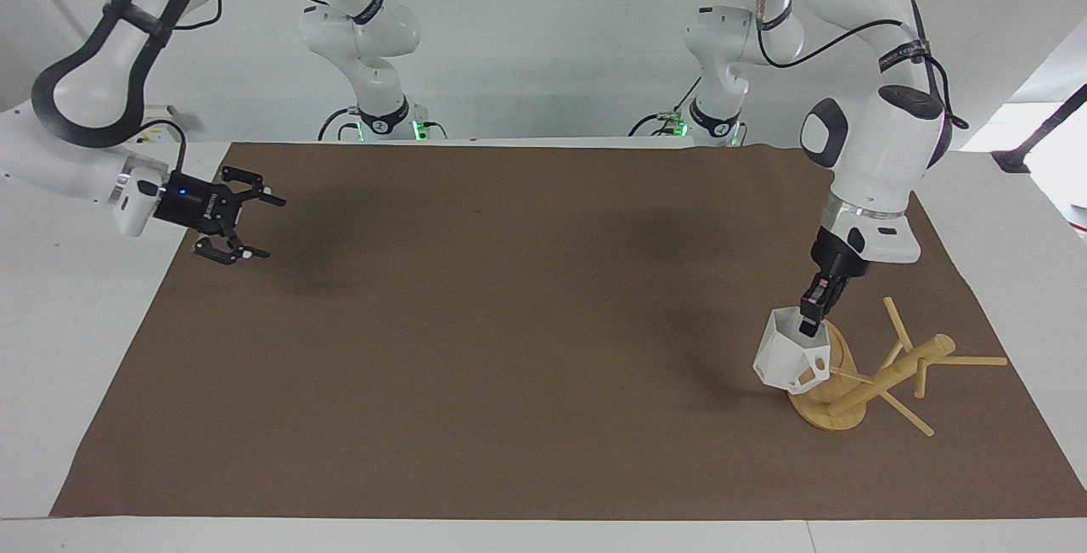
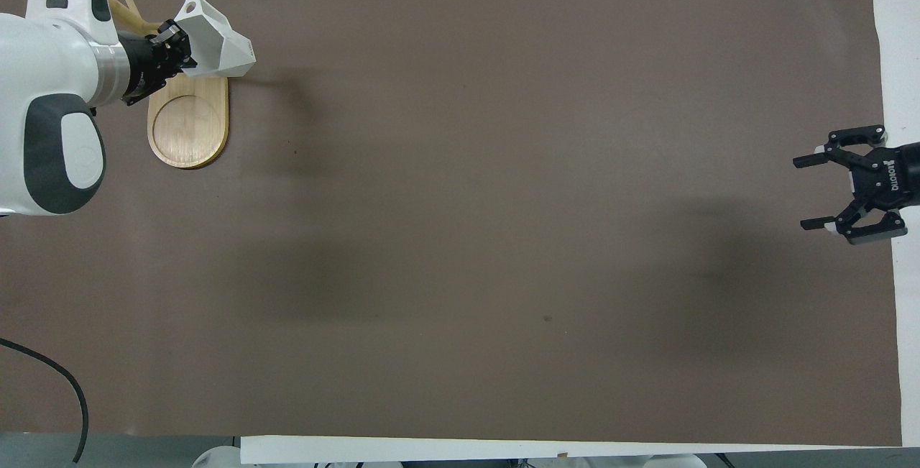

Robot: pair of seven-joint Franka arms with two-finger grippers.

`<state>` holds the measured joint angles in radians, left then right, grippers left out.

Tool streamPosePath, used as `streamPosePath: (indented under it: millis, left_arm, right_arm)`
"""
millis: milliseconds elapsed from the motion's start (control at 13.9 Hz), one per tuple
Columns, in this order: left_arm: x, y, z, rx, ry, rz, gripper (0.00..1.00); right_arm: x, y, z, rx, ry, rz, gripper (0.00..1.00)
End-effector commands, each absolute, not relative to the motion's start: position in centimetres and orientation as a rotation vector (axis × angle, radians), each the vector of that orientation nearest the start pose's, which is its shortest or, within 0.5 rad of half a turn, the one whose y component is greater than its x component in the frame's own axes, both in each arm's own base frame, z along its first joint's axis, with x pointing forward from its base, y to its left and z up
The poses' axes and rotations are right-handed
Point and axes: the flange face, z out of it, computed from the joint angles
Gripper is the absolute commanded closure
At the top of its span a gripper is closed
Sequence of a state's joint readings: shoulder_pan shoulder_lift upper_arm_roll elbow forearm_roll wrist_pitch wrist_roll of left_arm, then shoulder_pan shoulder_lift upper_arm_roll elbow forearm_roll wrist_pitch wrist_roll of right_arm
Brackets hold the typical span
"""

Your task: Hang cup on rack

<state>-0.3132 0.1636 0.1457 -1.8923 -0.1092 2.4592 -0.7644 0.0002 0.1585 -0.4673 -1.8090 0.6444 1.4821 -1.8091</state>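
One bamboo rack (image 1: 836,383) stands upright on the tabletop's (image 1: 509,324) brown mat at the left arm's end. The left pincer (image 1: 811,319) pinches the white faceted cup's (image 1: 790,358) rim above its base; the right pincer (image 1: 246,226) draws back spread.

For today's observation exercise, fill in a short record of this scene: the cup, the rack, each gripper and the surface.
cup: white, faceted, tilted, held by its rim in the air near the rack
rack: bamboo, standing upright, base flat, pegs splayed
left gripper: shut on the cup's rim
right gripper: open, empty, drawing back over the mat's edge at the right arm's end
mat: brown, covering the table
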Motion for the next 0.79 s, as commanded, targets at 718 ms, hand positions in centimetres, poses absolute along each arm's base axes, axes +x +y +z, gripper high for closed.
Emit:
streamPosePath:
  millis: [718]
  left_arm:
    - [61.5, -10.3, 44.3, -3.166, -1.065, -0.602, 1.00]
  right_arm:
    - [53.1, -3.8, 61.1, -2.879, -0.766, 0.198, 0.00]
